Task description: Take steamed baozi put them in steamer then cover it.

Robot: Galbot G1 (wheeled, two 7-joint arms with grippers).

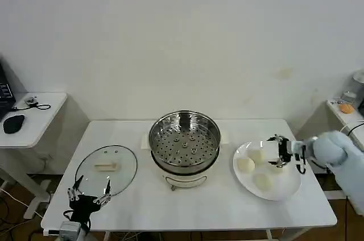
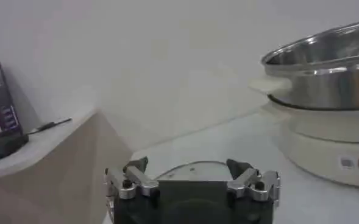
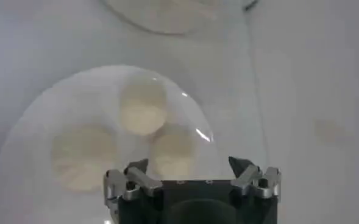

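The steamer (image 1: 184, 141) stands mid-table, its perforated tray in plain view; its steel wall (image 2: 325, 73) also shows in the left wrist view. The cover (image 1: 106, 167), a glass lid with a cream handle, lies flat to the steamer's left. Four steamed baozi (image 1: 245, 165) (image 1: 263, 181) (image 1: 257, 154) rest on a white plate (image 1: 281, 187) to the right. My right gripper (image 1: 277, 151) hovers open over the plate, just above the baozi (image 3: 142, 108) (image 3: 81, 155) (image 3: 174, 152), holding nothing. My left gripper (image 1: 89, 191) waits open at the cover's near edge (image 2: 173, 170).
A white side table (image 1: 40, 117) at far left carries a black mouse (image 1: 13, 123) and cables. A shelf at far right holds an orange item (image 1: 346, 108). The table's front edge runs close under the left gripper.
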